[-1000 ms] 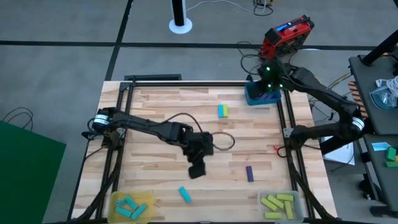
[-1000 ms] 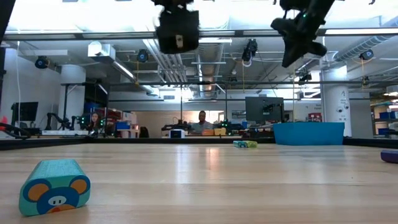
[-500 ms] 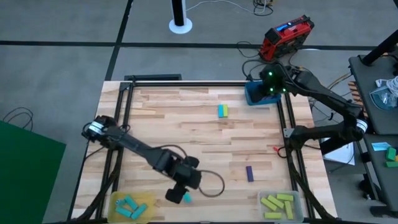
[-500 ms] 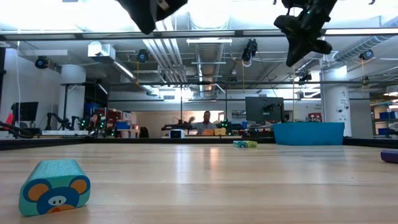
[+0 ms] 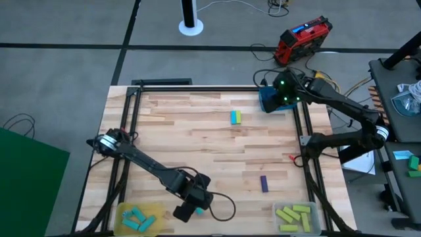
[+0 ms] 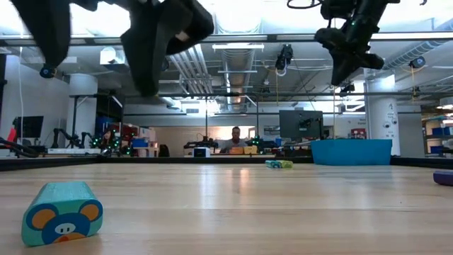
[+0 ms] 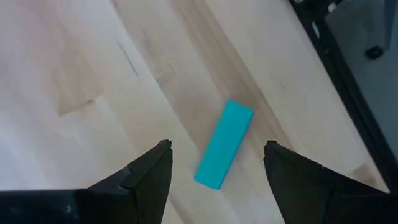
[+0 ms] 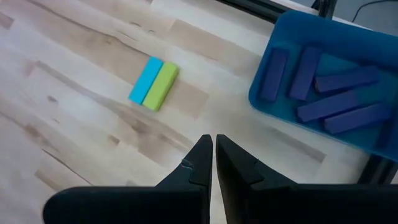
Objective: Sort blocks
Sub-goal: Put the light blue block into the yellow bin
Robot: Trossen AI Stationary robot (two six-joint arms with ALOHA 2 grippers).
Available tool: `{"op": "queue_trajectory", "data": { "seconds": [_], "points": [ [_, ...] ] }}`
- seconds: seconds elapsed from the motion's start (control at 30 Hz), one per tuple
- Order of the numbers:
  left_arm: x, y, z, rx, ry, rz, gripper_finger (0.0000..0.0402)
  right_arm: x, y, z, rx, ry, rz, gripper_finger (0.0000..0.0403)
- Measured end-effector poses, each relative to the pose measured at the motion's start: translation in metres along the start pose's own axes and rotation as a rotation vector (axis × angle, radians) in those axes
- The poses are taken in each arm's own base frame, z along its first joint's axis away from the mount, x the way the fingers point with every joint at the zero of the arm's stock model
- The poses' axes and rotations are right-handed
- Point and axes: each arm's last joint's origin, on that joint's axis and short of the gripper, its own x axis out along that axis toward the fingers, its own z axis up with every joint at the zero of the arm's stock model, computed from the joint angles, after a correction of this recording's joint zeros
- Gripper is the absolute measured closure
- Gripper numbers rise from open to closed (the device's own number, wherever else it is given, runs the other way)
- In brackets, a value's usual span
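Flat cyan bar on pale woodgrain, jaws spread

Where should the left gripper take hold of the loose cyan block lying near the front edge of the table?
Probably across the middle of the cyan block, pinching its two long sides and coming straight down from above. It lies flat on the wooden table, apart from anything else, and the open left gripper already hangs over it with a finger on each side of its long axis.
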Motion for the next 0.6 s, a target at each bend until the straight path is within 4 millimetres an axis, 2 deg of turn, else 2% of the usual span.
{"op": "queue_trajectory", "data": {
  "seconds": [0.23,0.6],
  "points": [
    [0.026,-0.010,-0.003,0.096,0.064,-0.006,0.0172,0.001,-0.001,-0.002,0.012,0.004,-0.002,0.0390],
    [0.055,-0.010,-0.008,0.190,0.140,-0.010,0.0172,0.001,-0.001,-0.003,0.011,0.008,-0.002,0.0390]
  ]
}}
